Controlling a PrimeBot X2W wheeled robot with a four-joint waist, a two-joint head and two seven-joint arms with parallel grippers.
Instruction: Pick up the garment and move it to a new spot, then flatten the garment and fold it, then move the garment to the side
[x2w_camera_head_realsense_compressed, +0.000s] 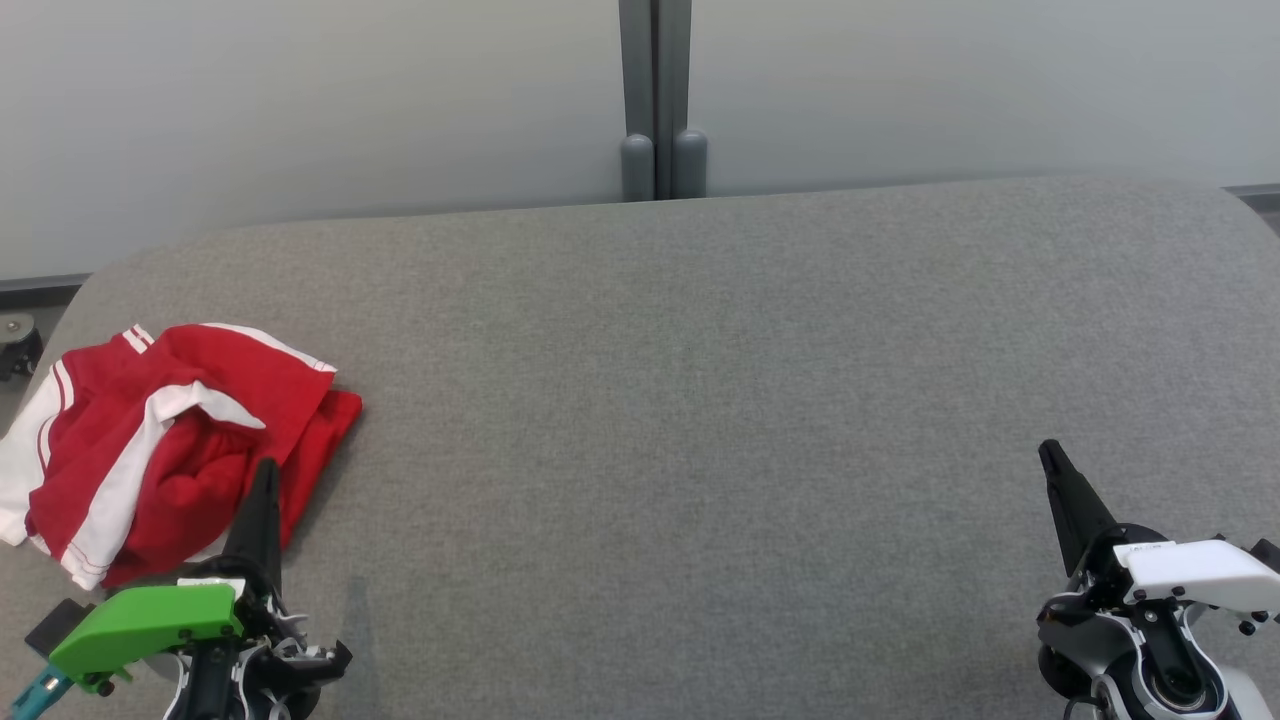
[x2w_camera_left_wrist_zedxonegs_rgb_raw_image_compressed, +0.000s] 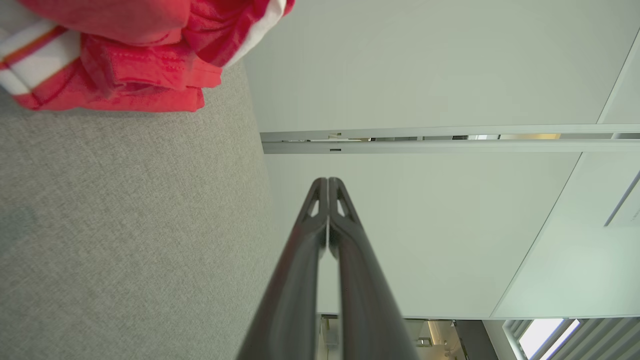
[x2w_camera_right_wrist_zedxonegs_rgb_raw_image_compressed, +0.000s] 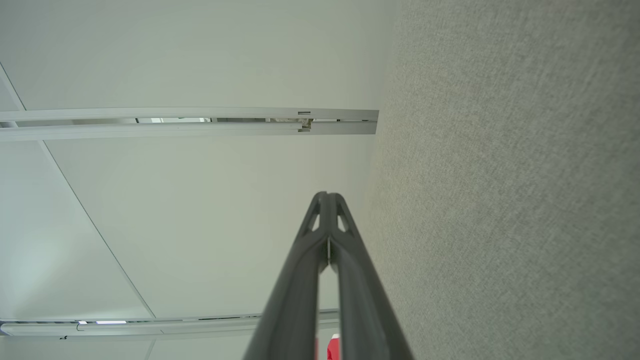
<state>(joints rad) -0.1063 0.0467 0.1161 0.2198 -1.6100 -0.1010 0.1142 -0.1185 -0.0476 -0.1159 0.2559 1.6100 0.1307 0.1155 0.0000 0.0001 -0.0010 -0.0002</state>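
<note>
Toward the desk's (x2w_camera_head_realsense_compressed: 700, 400) left end: red-and-white garment (x2w_camera_head_realsense_compressed: 170, 430) heaped, not yet lifted.
Closed and empty, the left claw (x2w_camera_head_realsense_compressed: 265, 468) sits just beside it; the right claw (x2w_camera_head_realsense_compressed: 1048, 452), also closed, is well apart, both apparently parked ahead of pickup.

Office/lab-type rm: pale partition panels (x2w_camera_head_realsense_compressed: 300, 110), grey joint post (x2w_camera_head_realsense_compressed: 655, 90), grey fabric-topped table (x2w_camera_head_realsense_compressed: 700, 400), caster (x2w_camera_head_realsense_compressed: 18, 338) at edge.

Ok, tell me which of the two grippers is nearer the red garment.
The left gripper, under the green cover: shut, it sits right beside the garment. The right gripper, white-covered, sits far across the grey tabletop.
</note>
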